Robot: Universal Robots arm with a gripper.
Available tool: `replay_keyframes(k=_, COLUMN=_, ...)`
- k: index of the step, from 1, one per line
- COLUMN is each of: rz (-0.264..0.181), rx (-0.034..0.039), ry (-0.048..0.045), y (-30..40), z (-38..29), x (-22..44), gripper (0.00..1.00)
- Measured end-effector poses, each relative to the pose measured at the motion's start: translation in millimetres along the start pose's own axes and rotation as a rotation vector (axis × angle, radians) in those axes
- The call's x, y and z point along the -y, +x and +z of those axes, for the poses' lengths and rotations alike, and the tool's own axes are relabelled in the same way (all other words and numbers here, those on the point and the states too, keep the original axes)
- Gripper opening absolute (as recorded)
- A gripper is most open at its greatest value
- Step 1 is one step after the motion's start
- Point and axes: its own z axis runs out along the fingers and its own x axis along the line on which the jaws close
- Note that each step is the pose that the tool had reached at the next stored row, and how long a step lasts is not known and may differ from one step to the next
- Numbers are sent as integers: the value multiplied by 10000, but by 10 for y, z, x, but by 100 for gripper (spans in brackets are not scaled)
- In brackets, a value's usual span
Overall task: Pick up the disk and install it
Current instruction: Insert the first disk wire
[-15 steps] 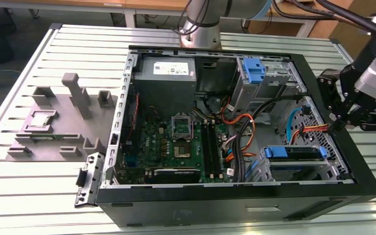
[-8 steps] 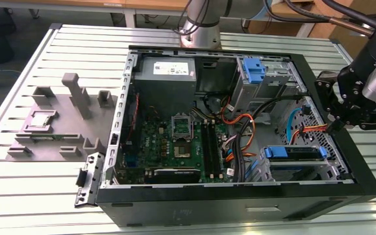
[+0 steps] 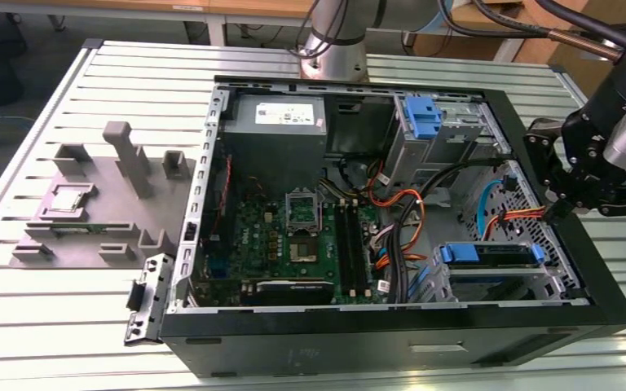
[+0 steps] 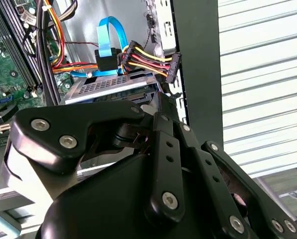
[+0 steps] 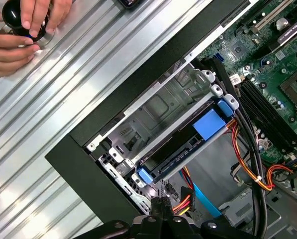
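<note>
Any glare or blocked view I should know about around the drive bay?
Second wrist view: the black gripper linkage blocks the lower half, and the ribbed metal table is washed out bright. First wrist view: the blue-framed black disk in its cage is evenly lit. Exterior view: the cage sits in shade.

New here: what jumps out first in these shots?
The open computer case on the slatted table, with its green motherboard bare. The gripper hangs over the case wall at the exterior view's right, near the orange and yellow cables. The disk in its blue carrier sits in the drive cage, and a person's hands rest on the table in the first wrist view.
</note>
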Motion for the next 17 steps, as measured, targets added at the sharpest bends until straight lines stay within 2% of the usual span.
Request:
replay_keyframes(k=4, rz=-130, rx=11, ry=7, y=0, z=-1, x=0, gripper=10)
replay_keyframes(k=9, rz=-844, rx=74, ry=53, y=-1, z=6, x=1, gripper=10)
replay_keyframes(k=16, rz=-902, rx=39, ry=9, y=-21, z=26, x=68, gripper=11)
replay_keyframes(k=17, rz=-908, rx=29, ry=-3, y=-25, z=31, x=77, gripper=17)
